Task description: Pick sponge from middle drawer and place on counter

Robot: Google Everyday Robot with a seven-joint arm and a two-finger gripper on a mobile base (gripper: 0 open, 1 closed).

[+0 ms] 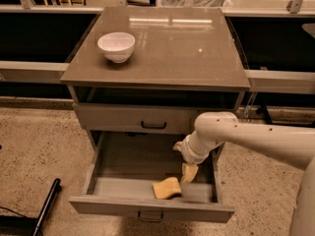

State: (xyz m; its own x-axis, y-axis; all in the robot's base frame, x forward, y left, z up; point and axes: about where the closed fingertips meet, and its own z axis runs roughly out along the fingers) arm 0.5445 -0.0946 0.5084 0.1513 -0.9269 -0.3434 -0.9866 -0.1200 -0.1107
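The sponge (166, 187), a yellow-tan wavy block, lies in the pulled-out middle drawer (123, 205), near its front, right of centre. My gripper (183, 159) reaches down into the drawer from the right. Its lower cream fingertip (189, 172) is just right of and above the sponge, very near it; I cannot tell if they touch. The other fingertip (177, 145) sits higher and further back. The gripper is open and holds nothing. The counter (172, 53) is the glossy grey-brown cabinet top.
A white bowl (116, 45) stands on the counter's left middle part. The shut upper drawer (113, 118) is right above the open one. My white arm (266, 139) crosses from the right. A black bar (47, 205) lies on the speckled floor at lower left.
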